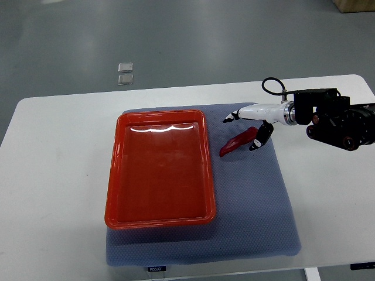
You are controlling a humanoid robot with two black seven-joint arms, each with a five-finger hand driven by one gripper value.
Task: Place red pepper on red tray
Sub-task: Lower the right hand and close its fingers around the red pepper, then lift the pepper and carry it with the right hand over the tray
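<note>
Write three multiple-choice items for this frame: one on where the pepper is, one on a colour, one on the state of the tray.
1. Where is the red pepper?
A. inside the tray
B. on the blue mat, right of the tray
C. on the floor

2. What colour is the tray?
A. red
B. green
C. white

3. What does the tray hold?
A. the pepper
B. two peppers
C. nothing

Answers:
1 B: the pepper lies on the blue mat beside the tray's right rim, at the right hand.
2 A: its walls and floor are red.
3 C: its floor is bare.
</note>
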